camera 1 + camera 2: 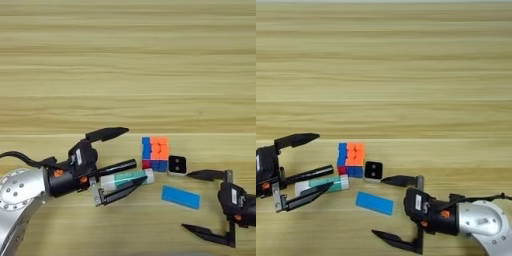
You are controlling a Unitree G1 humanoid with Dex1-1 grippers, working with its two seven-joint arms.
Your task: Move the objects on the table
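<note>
My left gripper (136,155) is open at the lower left. A black pen (117,167) and a white glue stick with a green label (127,178) lie side by side between its fingers, the near finger along the glue stick's front side. Just right of them sit a multicoloured puzzle cube (155,154) and a tiny black-and-white cube (177,165). A flat blue block (180,197) lies in front of those. My right gripper (377,206) is open at the lower right, its fingertips reaching around the blue block's right end without touching it.
The light-yellow wooden table (125,75) stretches bare across the whole far half. All the small things cluster near the front edge, between my two arms.
</note>
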